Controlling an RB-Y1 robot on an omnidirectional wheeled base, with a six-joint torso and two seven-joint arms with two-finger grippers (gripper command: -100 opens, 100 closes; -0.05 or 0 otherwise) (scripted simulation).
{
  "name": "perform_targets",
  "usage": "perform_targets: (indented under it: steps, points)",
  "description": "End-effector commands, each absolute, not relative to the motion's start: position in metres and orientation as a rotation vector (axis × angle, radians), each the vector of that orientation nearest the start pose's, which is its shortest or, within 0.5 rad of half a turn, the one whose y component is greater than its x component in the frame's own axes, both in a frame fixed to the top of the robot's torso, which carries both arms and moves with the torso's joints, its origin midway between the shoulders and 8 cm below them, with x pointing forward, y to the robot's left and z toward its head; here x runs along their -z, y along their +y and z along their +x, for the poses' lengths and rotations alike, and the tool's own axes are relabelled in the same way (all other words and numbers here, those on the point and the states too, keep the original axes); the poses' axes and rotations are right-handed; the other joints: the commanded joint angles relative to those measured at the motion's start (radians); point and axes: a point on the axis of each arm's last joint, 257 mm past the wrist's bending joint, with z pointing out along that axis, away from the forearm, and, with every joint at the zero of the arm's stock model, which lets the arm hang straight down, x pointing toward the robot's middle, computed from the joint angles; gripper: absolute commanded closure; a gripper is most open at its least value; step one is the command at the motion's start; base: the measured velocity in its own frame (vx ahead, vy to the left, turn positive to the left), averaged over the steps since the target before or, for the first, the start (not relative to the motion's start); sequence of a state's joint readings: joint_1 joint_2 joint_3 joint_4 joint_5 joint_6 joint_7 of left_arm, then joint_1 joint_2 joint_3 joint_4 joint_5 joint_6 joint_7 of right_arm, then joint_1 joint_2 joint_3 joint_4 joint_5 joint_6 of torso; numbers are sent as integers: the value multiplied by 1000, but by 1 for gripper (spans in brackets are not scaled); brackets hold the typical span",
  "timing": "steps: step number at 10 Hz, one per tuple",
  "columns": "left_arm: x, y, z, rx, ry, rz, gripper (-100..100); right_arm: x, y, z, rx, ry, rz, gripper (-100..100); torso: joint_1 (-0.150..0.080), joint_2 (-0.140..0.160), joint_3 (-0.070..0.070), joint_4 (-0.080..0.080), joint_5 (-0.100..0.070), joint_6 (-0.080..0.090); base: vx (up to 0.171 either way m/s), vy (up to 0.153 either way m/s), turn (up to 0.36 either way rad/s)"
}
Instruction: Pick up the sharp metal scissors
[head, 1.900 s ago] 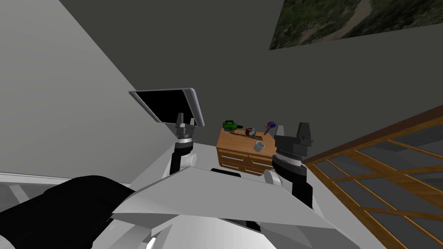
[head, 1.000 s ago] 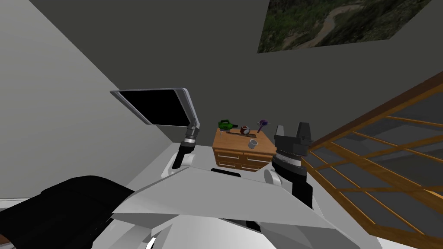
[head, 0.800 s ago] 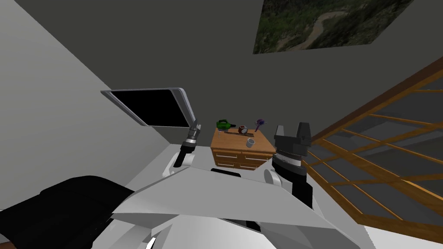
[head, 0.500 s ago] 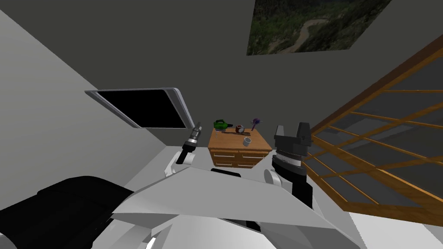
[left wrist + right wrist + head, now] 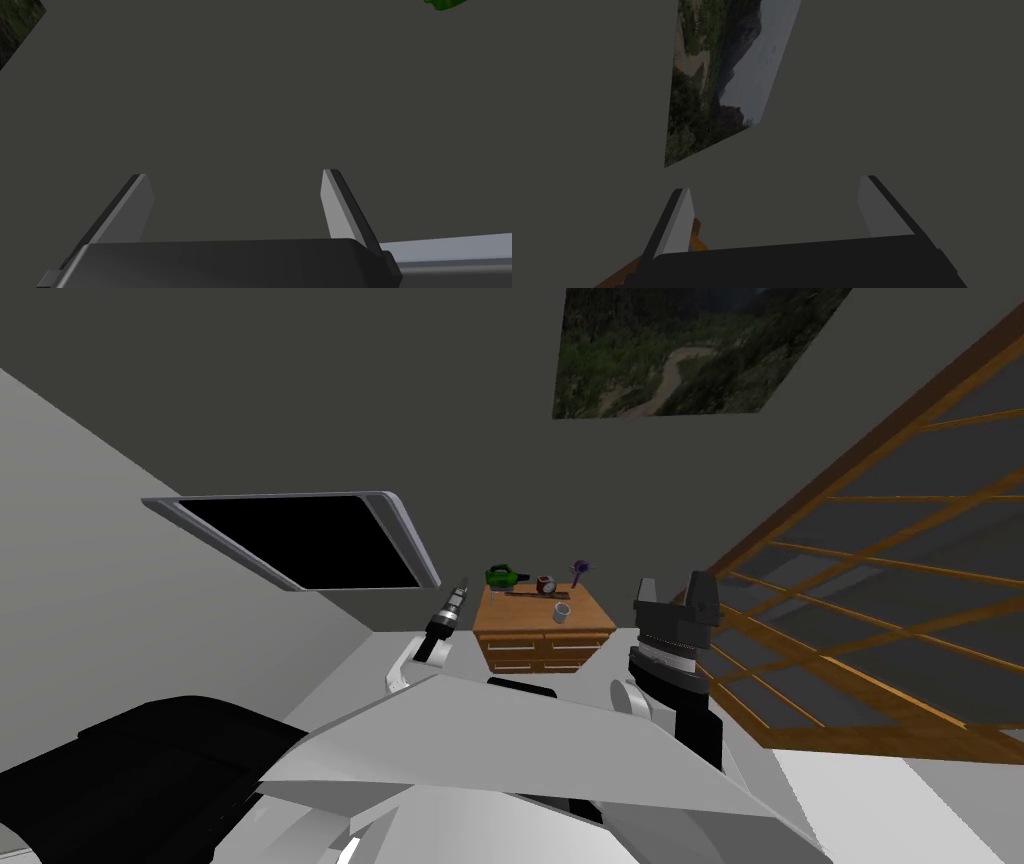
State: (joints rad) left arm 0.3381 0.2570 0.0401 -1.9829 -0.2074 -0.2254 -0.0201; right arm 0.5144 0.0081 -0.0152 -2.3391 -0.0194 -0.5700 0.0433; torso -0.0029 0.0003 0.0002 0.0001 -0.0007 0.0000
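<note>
Up close, the right gripper stands upright on my right side, and its fingers are spread apart with nothing between them. The left gripper reaches forward toward the near left corner of the wooden chest of drawers. Its fingers are also apart and empty. On the chest's top, a grey cup sits nearest me, with a thin dark strip behind it. Along the far edge are a green thing, a small red round thing and the scissors. I take the scissors to be the purple-handled thing at the far right corner, though they are too small for me to be sure. Behind all this rises the dark wall with its landscape picture. The main risk, in my judgement, is grabbing the wrong item because the target is so small. A reach from the left side would also have to cross the cup and the red thing, so it could knock them over. Thin blades lying flat could also slip between my narrow fingers. Compared with 1.9 s ago, my view has swung, so the chest now sits squarer and more central. The left gripper stood upright then and has since tipped forward toward the chest, while the right one has kept its pose.
</note>
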Motion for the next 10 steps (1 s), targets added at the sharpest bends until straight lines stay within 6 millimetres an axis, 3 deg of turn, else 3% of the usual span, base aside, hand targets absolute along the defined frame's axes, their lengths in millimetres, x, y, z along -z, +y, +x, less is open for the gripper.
perform_targets:
  steps: [1, 6, 10]
  points:
    - [137, 304, 449, 878, 1248, -636, -100, -59, -283, 316, -1277, 522, 563, 0, 0, 0, 0, 0, 0, 0, 2, -60, -180]
    - [200, 337, 464, 679, 1415, -633, -100, -59, -283, 316, -1277, 522, 563, 0, 0, 0, 0, 0, 0, 0, 1, -59, -133]
    - [233, 359, 468, 567, 1501, -629, -100, -59, -283, 316, -1277, 522, 563, 0, 1, 0, 0, 0, 0, -1, 4, -42, -88]
